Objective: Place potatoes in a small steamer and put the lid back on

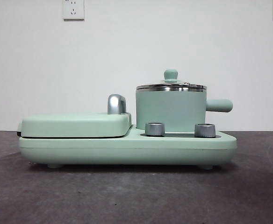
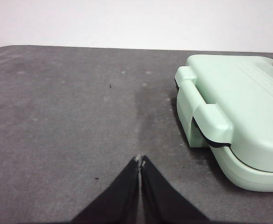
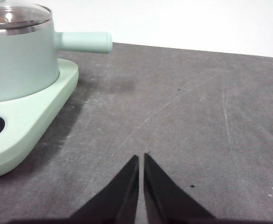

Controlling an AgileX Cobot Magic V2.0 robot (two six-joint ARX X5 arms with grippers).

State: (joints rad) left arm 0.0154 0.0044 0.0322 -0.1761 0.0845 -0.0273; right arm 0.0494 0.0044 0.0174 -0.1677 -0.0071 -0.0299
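Front view: lid (image 1: 171, 85) sits on the small steamer (image 1: 170, 110); we see no potato anywhere. Left end effector (image 2: 140, 162) and right end effector (image 3: 141, 157) both pinched together over the table (image 3: 197, 116), idle. Risk: searching blind, clipping the steamer's handle (image 3: 82, 41).

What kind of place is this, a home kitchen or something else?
Probably a lab or test room, not a kitchen: one mint-green cooker with its lidded steamer stands alone on a scuffed dark table, before a bare white wall with plain sockets.
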